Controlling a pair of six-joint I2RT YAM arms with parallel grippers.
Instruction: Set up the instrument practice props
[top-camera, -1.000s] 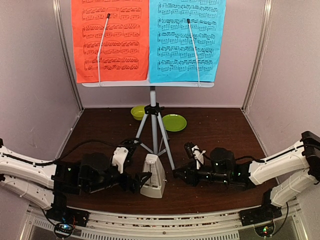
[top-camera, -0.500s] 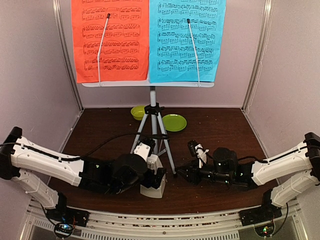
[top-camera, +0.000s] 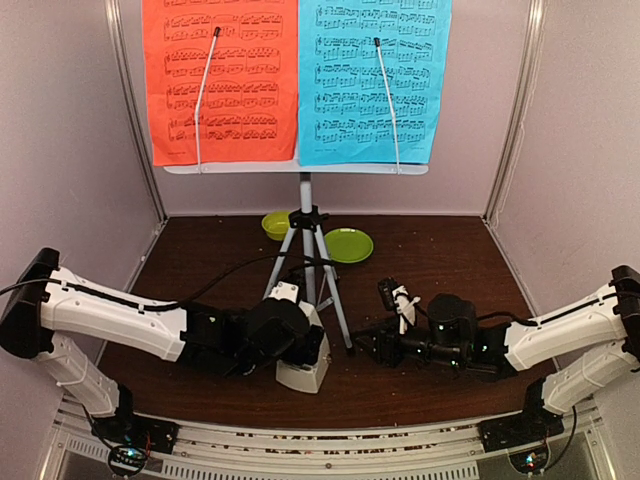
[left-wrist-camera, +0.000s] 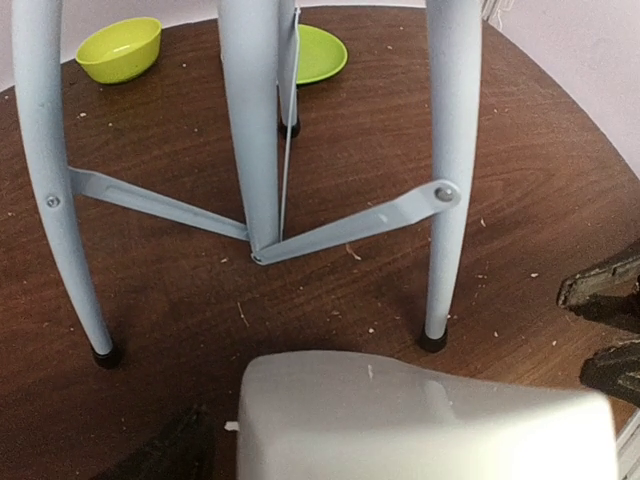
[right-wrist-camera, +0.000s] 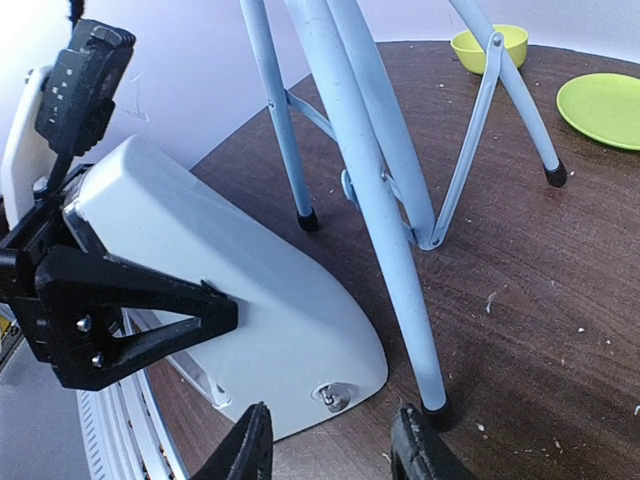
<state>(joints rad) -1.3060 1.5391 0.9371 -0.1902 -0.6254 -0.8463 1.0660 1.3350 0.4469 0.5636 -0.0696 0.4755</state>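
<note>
While straddling the metronome (top-camera: 303, 370) with the left claw (top-camera: 312, 350), laying one black finger (right-wrist-camera: 130, 320) along its side and hiding the other behind the body, so not telling whether grasping or merely around it. Sitting on the desk (top-camera: 440, 280), just before the tripod (top-camera: 308, 250) feet. Holding the right claw (right-wrist-camera: 330, 450) released nearby, fingertips (right-wrist-camera: 245, 445) parted over bare wood. Cutting off the red sheet (top-camera: 220, 80) and blue sheet (top-camera: 375, 80) at the top edge; half hiding the bowl (top-camera: 272, 224) behind a leg.

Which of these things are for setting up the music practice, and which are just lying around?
For the job: music-stand desk, grey tripod, red music sheet, blue music sheet, whitish metronome.

Just lying about: lime-green bowl, lime-green plate.
</note>
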